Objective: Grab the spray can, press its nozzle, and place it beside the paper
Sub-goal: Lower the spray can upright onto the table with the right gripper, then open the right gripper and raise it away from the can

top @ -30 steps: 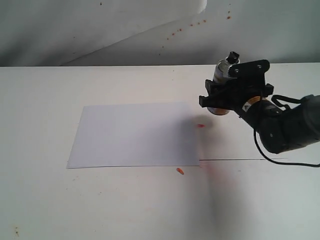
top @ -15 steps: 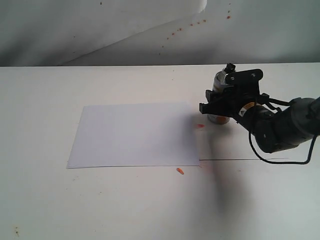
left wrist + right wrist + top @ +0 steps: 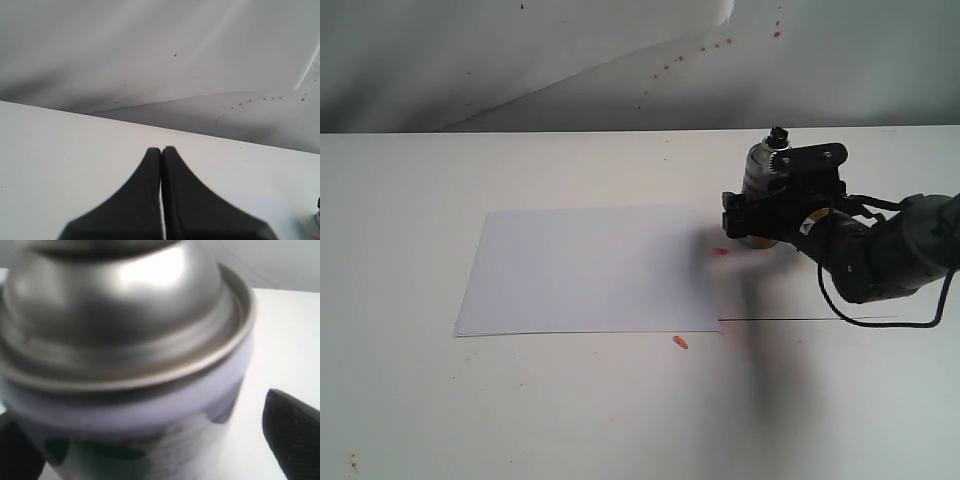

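The spray can (image 3: 758,168) stands upright on the table just right of the paper (image 3: 590,268), a white sheet lying flat. My right gripper (image 3: 758,222) surrounds the can's body, with its base showing below. In the right wrist view the can's metal domed top (image 3: 120,305) fills the frame. One dark finger (image 3: 295,432) stands off the can's side with a strip of table showing between them, so the right gripper (image 3: 150,445) is open. My left gripper (image 3: 161,150) is shut on nothing, held over bare table, and does not appear in the exterior view.
Small orange-red stains lie near the paper's right edge (image 3: 721,251) and front corner (image 3: 680,342). A thin dark line (image 3: 800,320) runs across the table under the right arm. The large curling white backdrop sheet (image 3: 520,50) hangs behind the table.
The right gripper carried the can down from above the table and slightly leftward; the can now rests on the table beside the paper. The paper has not moved.
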Controlling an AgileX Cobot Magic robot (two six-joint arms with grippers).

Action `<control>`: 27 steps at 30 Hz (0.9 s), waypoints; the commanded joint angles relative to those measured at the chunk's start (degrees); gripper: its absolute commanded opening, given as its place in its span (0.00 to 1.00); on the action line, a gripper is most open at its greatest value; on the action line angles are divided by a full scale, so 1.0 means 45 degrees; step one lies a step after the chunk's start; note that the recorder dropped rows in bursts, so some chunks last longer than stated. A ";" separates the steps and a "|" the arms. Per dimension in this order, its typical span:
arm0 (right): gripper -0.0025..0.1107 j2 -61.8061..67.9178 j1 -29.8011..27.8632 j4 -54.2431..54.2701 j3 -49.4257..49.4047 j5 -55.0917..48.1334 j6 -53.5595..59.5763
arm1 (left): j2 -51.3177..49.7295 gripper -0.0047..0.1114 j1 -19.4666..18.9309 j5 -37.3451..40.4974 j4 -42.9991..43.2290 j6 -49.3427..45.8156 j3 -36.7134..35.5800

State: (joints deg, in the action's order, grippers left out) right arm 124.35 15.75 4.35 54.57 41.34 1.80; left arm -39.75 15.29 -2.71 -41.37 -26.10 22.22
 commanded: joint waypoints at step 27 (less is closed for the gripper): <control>0.02 -1.1667 -0.0068 -0.1148 0.0038 -0.8190 -0.1073 | 0.0028 0.04 0.0009 -0.0009 0.0057 0.0041 -0.0010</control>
State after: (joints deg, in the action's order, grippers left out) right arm 75.17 15.71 -0.31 54.80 7.91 -2.82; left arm -39.75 15.29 -2.71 -41.27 -26.10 22.22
